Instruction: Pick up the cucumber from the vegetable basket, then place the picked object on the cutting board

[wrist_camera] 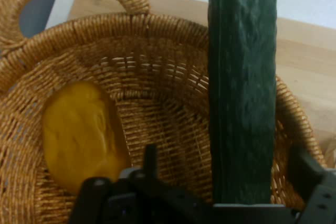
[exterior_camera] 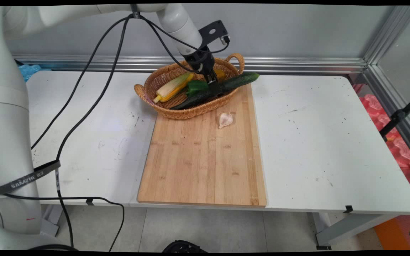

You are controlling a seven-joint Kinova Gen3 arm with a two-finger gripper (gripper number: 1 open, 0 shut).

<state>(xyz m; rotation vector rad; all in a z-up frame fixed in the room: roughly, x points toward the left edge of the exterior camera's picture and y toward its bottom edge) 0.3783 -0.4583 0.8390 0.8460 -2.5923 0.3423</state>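
1. Gripper (exterior_camera: 215, 85) is down in the wicker basket (exterior_camera: 162, 76), fingers spread either side of the cucumber (exterior_camera: 237, 81).
2. That cucumber lies across the basket, one end poking over the rim.
3. Corn (exterior_camera: 172, 87) and a green pepper (exterior_camera: 195, 86) sit alongside.
4. Garlic (exterior_camera: 225, 120) rests on the cutting board (exterior_camera: 201, 167).

White table (exterior_camera: 333, 142) w/ grey wall (exterior_camera: 297, 32) behind, tiled floor (exterior_camera: 208, 227).
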